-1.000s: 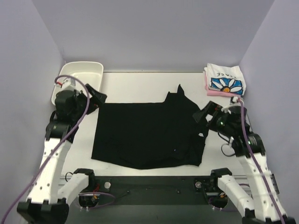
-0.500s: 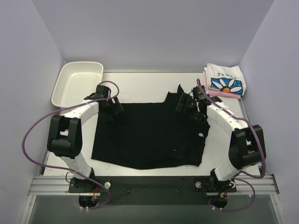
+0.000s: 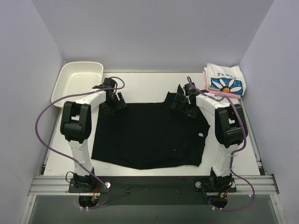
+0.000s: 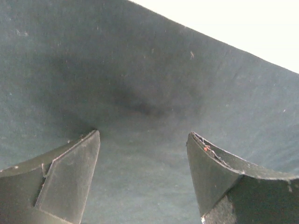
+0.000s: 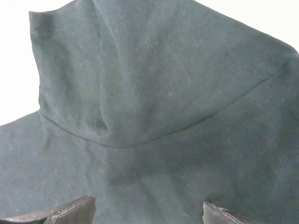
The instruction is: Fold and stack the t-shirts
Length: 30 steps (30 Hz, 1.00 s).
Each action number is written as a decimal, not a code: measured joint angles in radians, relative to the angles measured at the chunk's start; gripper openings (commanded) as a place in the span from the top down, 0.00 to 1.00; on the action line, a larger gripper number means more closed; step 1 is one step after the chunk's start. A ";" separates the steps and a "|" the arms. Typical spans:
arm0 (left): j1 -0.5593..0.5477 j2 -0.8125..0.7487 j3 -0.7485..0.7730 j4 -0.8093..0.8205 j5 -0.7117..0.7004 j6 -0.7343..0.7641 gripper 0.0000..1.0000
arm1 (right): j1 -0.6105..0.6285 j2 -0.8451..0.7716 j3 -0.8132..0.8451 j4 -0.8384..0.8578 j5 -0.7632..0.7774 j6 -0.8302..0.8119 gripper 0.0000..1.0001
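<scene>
From above, the black t-shirt (image 3: 149,135) lies spread flat across the middle of the white table (image 3: 140,84), and its lower edge is near the bottom of the frame where my arms are bolted. Both arms reach up the frame to the shirt's top edge. My left gripper (image 3: 113,103) sits over the upper left corner of the cloth. My right gripper (image 3: 183,103) sits over the upper right part, where a sleeve (image 3: 180,93) pokes toward the top of the frame.

Dark cloth nearly fills my left wrist view, with a wedge of bare table (image 4: 243,23) in the upper right corner. The left gripper (image 4: 143,135) has its jaws spread wide and grips nothing. Its fingers (image 4: 70,182) stand at the lower left and lower right, close over the black t-shirt (image 4: 140,70). I cannot tell whether the tips touch the cloth.

In my right wrist view the right gripper (image 5: 147,203) is also wide apart and grips nothing. Only its fingertips (image 5: 74,210) show, along the bottom edge. The sleeve (image 5: 154,84) fans toward the top of the frame, with a curved seam crossing the middle. Bare table (image 5: 14,70) shows at the upper left and the upper right.

At the upper right of the overhead view, the white daisy-print t-shirt (image 3: 226,80) lies folded on top of the pink t-shirt (image 3: 219,94). The pink one shows as a band along the white one's left and lower edges. This stack is apart from the black shirt, just beyond my right forearm, toward the top of the frame. A white tray (image 3: 77,81) sits at the upper left corner of the table.
</scene>
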 measured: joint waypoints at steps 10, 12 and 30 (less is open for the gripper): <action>0.000 0.212 0.323 -0.079 0.004 0.007 0.15 | -0.028 0.179 0.257 -0.086 -0.023 0.005 0.00; 0.002 0.248 0.380 -0.074 0.013 0.007 0.15 | -0.044 0.209 0.301 -0.097 -0.036 0.007 0.00; 0.103 0.598 0.930 0.022 0.246 -0.056 0.15 | -0.182 0.558 0.862 -0.097 -0.159 0.023 0.00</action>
